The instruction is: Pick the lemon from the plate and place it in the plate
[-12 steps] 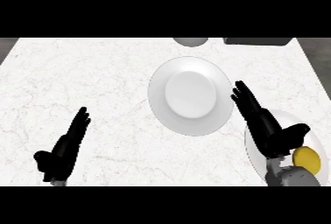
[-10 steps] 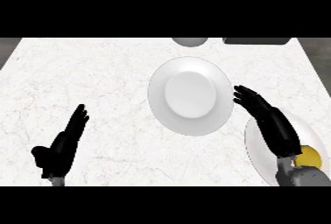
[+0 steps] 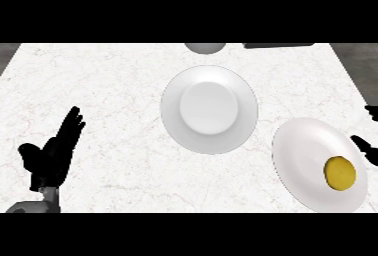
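— Where is the lemon?

— The lemon (image 3: 340, 173) lies on the near plate (image 3: 306, 145) at the counter's (image 3: 111, 90) right edge, toward that plate's near right side. Nothing of mine touches it.

— And the 2nd plate?

— The middle plate (image 3: 210, 108) sits bare at the counter's centre, up and left of the near plate, the 2 rims close but apart.

— Your hands?

— My left hand (image 3: 53, 157) rests at lower left, fingers straight and pointing up, thumb out, holding nothing. My right hand (image 3: 366, 145) shows only as dark tips at the right edge beside the near plate; whether its fingers are apart or together, I cannot tell.

— Anything else?

— A grey round object (image 3: 204, 47) and a dark object (image 3: 277, 45) sit at the far edge.
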You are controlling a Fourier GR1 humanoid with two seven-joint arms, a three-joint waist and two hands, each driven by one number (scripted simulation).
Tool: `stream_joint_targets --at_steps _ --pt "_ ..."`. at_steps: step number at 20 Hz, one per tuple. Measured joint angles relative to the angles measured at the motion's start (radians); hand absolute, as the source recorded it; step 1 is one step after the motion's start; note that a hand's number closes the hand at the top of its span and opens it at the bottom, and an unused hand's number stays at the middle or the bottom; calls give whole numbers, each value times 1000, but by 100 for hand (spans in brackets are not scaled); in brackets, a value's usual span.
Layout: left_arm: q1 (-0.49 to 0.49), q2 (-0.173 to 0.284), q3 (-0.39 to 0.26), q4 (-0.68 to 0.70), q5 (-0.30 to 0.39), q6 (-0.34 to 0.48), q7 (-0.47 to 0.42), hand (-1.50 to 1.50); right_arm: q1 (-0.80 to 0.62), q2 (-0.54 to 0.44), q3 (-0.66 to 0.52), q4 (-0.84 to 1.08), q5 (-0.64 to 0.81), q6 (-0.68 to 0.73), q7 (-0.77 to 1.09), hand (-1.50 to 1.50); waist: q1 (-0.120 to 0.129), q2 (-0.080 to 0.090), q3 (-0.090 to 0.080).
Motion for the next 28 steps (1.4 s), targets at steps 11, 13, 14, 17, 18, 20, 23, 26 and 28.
stream_joint_targets --at_steps 11,13,14,17,18,20,23,26,28 --pt "-124 20 21 20 11 -33 128 0 294 -80 -85 57 158 51 -286 -150 42 3 3" --pt "-116 13 15 8 2 -33 133 0 304 -95 -83 41 197 56 -252 -150 47 3 4" --pt "-115 1 11 19 -7 -31 121 0 313 -97 -88 21 210 63 -233 -150 48 4 4" --pt "-125 12 30 32 -4 -52 117 0 336 -113 -92 -65 242 93 -142 -150 50 4 3" --pt "-126 10 31 28 -7 -51 122 0 342 -113 -89 -81 258 102 -119 -150 51 3 3" --pt "-137 -3 28 33 -13 -48 124 0 345 -118 -73 -119 288 126 -49 -150 52 4 3" --pt "-147 -10 25 35 -24 -44 130 0 331 -128 -43 -144 326 174 43 -150 56 5 3" --pt "-146 -15 29 37 -26 -53 131 0 321 -126 -11 -139 396 195 88 -150 58 5 3" --pt "-142 -24 24 36 -37 -48 124 0 292 -121 21 -137 453 203 144 -150 61 5 3"
